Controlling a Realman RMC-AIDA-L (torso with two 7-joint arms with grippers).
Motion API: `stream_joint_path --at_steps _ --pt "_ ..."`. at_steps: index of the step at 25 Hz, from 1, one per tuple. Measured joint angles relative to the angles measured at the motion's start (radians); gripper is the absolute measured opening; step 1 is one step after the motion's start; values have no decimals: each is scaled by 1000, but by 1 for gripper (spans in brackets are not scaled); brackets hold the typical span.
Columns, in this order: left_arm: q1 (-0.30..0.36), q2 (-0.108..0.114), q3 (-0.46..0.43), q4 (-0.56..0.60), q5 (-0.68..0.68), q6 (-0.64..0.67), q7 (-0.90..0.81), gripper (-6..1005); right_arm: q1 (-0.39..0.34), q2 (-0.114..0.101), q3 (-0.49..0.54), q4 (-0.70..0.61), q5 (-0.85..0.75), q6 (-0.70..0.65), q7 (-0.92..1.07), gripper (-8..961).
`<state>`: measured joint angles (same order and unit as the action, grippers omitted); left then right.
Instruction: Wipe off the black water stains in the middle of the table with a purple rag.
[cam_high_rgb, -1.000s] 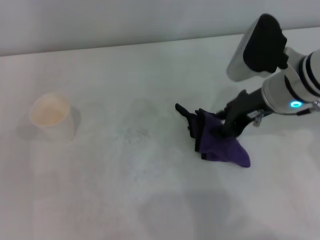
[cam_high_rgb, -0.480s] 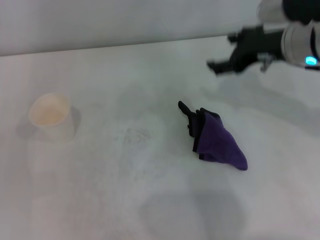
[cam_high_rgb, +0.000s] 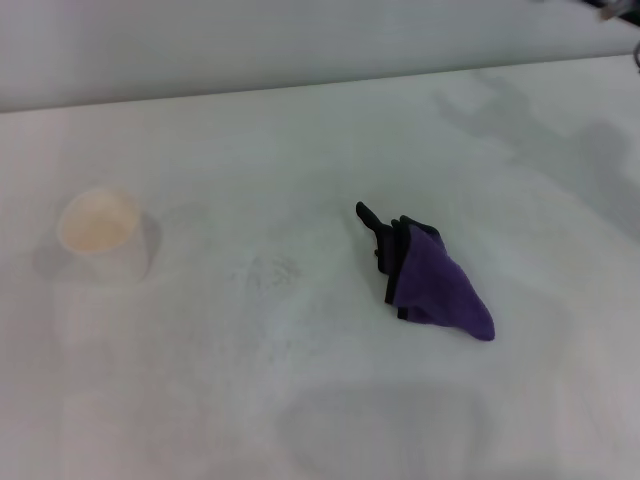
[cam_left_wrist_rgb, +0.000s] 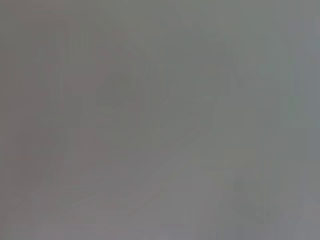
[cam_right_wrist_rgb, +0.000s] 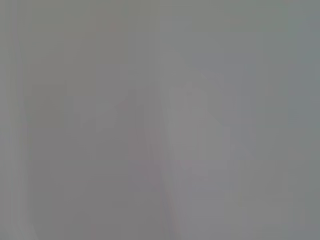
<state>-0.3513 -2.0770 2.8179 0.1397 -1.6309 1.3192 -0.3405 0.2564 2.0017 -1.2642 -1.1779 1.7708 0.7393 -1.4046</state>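
Observation:
The purple rag (cam_high_rgb: 440, 285) lies crumpled on the white table (cam_high_rgb: 300, 400), right of centre in the head view, with its black trim and strap bunched at its upper left. Nothing holds it. A faint grey smudge (cam_high_rgb: 272, 270) marks the table left of the rag; no dark blotches of black water stains show. Only a sliver of my right gripper is in view, at the top right edge; a shadow falls on the table's far right corner. Both wrist views show a blank grey field.
A white cup (cam_high_rgb: 103, 232) stands on the table at the left. The table's back edge (cam_high_rgb: 300, 88) meets a pale wall.
My right gripper let go of the purple rag, rose up and to the right, and has almost left the head view. The rag stays where it was dropped.

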Motion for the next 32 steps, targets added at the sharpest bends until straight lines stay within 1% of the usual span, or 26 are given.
stream_joint_path --at_steps 2,4,5,7,9,11,14,15,17,20,25,32 --pt "-1 0 0 0 -4 0 0 891 6 0 69 143 237 80 -155 876" --pt "-3 0 0 0 -8 0 0 891 19 1 131 279 385 155 -276 876" --pt "-5 0 0 0 -9 0 0 891 29 1 170 358 445 198 -367 876" --pt "-9 0 0 0 -10 0 0 890 41 3 221 476 509 242 -515 876" --pt "-14 0 0 0 -11 0 0 890 50 4 256 582 559 264 -715 876" --pt "-20 0 0 0 -13 -1 0 890 58 5 264 676 612 255 -915 876" --pt "-33 0 0 0 -26 -13 0 890 73 7 266 786 667 208 -1122 876" --pt "-37 0 0 0 -30 -22 0 890 77 7 266 812 675 188 -1162 876" --pt "-49 0 0 -1 -39 -45 0 890 81 8 269 851 681 135 -1220 876" --pt "-63 0 0 -2 -53 -68 0 890 86 9 292 881 683 94 -1238 876" --pt "-62 0 0 -2 -62 -79 0 890 87 9 343 900 684 131 -1236 876" --pt "-80 0 0 -2 -63 -122 0 891 91 9 462 949 685 192 -1237 876"
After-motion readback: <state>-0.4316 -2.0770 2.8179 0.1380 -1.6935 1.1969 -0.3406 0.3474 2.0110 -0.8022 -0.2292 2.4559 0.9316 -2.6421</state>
